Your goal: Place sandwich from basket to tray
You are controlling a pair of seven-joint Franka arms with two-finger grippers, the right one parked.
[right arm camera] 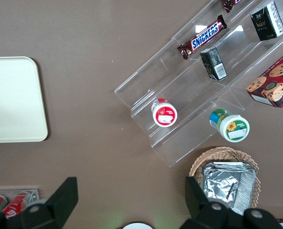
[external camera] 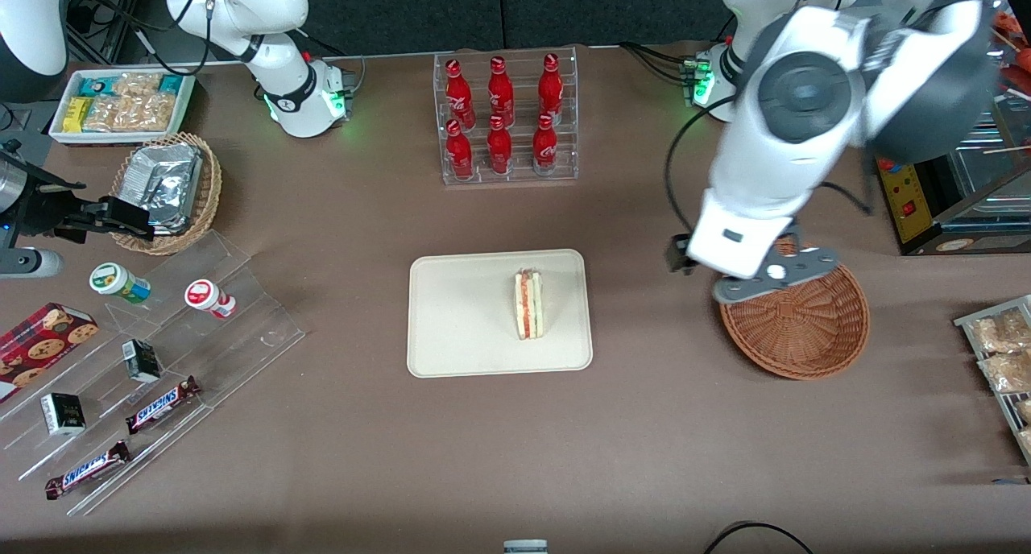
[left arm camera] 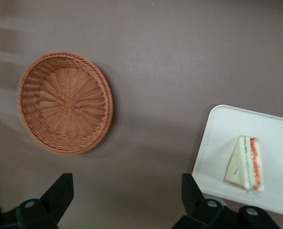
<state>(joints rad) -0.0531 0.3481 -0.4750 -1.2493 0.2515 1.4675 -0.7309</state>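
A brown tabletop (external camera: 644,425) carries a cream tray (external camera: 451,345) at its middle, with the sandwich (external camera: 529,303) already lying on it, cut edge up, and the reddish-brown wicker basket (external camera: 805,336) sits empty toward the working arm's end. The left gripper (left arm camera: 125,198) hangs above the tabletop near the basket, its fingers (left arm camera: 60,191) spread wide and holding nothing. Little looks left to go wrong; the likeliest mishap is the arm dipping low enough to clip the basket's rim and shove it.

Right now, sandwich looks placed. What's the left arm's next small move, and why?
Probably a small lift up and away, toward its parked pose. The sandwich already lies on the tray, the basket is empty, and the gripper hangs open with nothing in it, above the table between basket and tray. No further grasp seems needed.
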